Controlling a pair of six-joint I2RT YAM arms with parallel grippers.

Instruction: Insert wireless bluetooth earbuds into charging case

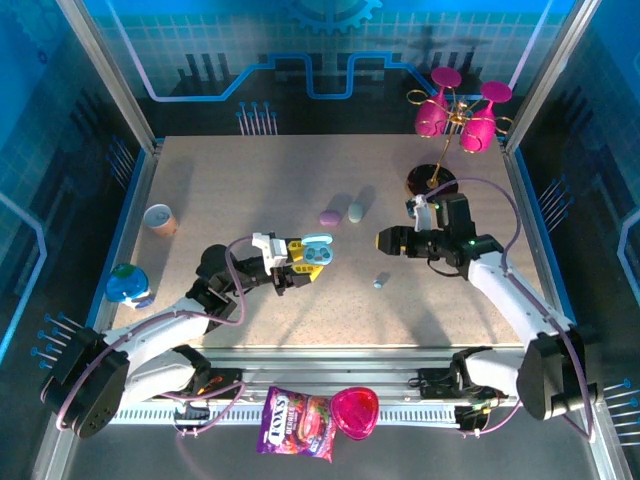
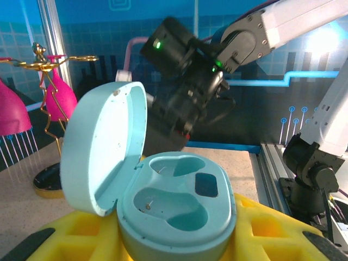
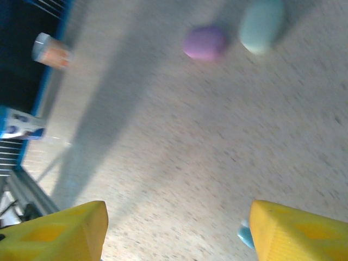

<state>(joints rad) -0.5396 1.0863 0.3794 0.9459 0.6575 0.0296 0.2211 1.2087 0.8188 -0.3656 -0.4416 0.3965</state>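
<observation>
My left gripper (image 1: 305, 262) is shut on a light blue charging case (image 1: 316, 252), holding it above the table left of centre. In the left wrist view the case (image 2: 179, 209) sits between the yellow fingers (image 2: 283, 231) with its lid (image 2: 103, 149) swung open; both wells are empty. My right gripper (image 1: 384, 240) hovers open over the middle of the table, its fingers (image 3: 296, 234) wide apart with nothing between them. A light blue earbud (image 1: 379, 282) lies on the table below it, peeking out beside the right finger as a blue earbud tip (image 3: 244, 237).
A purple case (image 1: 329, 217) and a mint-grey case (image 1: 356, 211) lie shut at mid-table. Pink glasses on a gold stand (image 1: 460, 115) are at the back right. A cup (image 1: 159, 218) and a blue-green ball (image 1: 128, 285) sit at the left, and a candy bag (image 1: 295, 422) on the front rail.
</observation>
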